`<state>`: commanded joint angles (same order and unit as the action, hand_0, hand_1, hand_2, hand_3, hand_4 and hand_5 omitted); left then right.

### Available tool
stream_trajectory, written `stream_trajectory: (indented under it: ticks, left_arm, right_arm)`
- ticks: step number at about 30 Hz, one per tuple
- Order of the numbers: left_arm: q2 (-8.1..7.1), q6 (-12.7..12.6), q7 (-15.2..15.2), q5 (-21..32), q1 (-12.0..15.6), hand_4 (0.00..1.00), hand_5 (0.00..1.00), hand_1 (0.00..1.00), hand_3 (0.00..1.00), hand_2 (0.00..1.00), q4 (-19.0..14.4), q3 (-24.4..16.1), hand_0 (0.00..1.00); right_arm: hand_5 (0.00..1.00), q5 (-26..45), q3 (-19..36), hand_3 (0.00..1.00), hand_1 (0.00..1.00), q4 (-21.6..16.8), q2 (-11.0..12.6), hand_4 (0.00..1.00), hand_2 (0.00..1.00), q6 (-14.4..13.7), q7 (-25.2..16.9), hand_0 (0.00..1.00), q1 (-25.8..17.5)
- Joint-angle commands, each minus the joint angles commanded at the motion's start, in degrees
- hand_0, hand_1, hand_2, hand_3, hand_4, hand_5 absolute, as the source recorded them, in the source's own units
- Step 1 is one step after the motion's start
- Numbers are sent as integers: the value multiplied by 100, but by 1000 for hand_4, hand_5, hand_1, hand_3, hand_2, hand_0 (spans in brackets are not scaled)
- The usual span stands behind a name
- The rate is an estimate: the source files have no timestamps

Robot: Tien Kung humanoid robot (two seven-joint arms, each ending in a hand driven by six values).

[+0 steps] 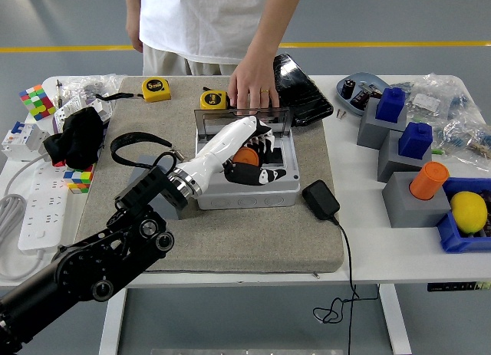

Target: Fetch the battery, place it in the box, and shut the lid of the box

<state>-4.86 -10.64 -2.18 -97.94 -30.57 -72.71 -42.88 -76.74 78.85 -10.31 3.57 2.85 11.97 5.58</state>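
The orange battery (245, 156) is held in my left hand (252, 160), whose white and black fingers are curled around it. The hand hangs over the open cavity of the grey box (245, 192) in the middle of the beige mat. The box's clear lid (210, 119) stands upright at its far edge. A person at the far side has one hand (249, 87) resting at the lid's top edge. My right arm does not show.
A black charger (321, 199) with its cable lies right of the box. A black pouch (303, 87) and two yellow tape measures (156, 88) lie behind it. Grey blocks (410, 194) with blue and orange pieces stand at the right; a power strip (34, 217) lies at the left.
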Motion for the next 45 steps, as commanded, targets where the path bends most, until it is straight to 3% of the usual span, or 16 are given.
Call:
stream_trajectory:
  ticks: [2,5,13,14,19,20,25,26,31,32,37,38,43,44,45]
  left_arm:
    - [75,-14,110,-257,-109,951,30,71,229,104,159,86,76]
    - [198,-16,282,-545,-245,951,30,71,229,104,376,129,76]
    - [486,-66,531,-801,-531,961,48,67,231,103,891,53,71]
    - [486,-63,568,-809,-554,995,86,59,236,100,945,41,64]
    - [486,-60,613,-726,-591,995,86,59,236,100,1101,38,64]
    - [486,-53,607,-673,-587,998,131,69,286,117,1131,39,65]
    - [486,-66,587,-532,-577,998,131,69,286,117,1152,47,65]
    - [486,-69,575,-527,-577,998,327,131,372,182,1151,41,115]
    - [486,-97,492,-392,-578,998,327,131,372,182,1135,10,115]
    - [486,-98,484,-363,-578,998,400,213,476,259,1133,13,181]
    - [486,-95,448,-263,-579,998,400,213,476,259,1136,17,181]
    - [486,-93,448,-252,-579,998,435,317,620,378,1136,18,215]
    - [486,-76,444,-208,-575,998,435,317,620,378,1139,17,215]
    - [486,-73,443,-205,-575,998,460,395,655,436,1138,15,250]
    - [486,-73,435,-200,-575,998,460,395,655,436,1138,13,250]
  right_arm:
    - [562,4,-10,579,651,0,3,975,671,1,2,606,-2]
    - [562,-5,-23,579,651,0,5,975,671,1,5,606,-3]
    - [561,-21,-66,578,650,0,13,975,671,5,14,606,11]
    - [561,-20,-73,578,649,0,13,974,671,5,12,604,12]
    - [561,-16,-77,578,649,0,16,974,671,10,18,604,9]
    - [560,-11,-82,578,649,0,16,973,670,10,17,603,10]
    - [560,-15,-92,578,649,0,19,973,670,13,20,603,11]
    - [560,-16,-95,578,651,0,20,973,670,14,21,603,11]
    - [560,-30,-96,578,651,0,21,973,670,15,20,603,16]
    - [559,-31,-93,577,650,0,20,972,669,15,22,602,17]
    - [559,-27,-92,577,650,0,19,972,669,16,22,602,21]
    - [559,-26,-94,577,649,0,19,971,670,16,20,603,21]
    - [559,-37,-91,577,649,0,21,971,670,19,24,603,24]
    - [559,-39,-90,578,649,0,21,971,670,19,24,602,24]
    - [559,-40,-90,578,649,0,21,971,670,18,22,602,24]
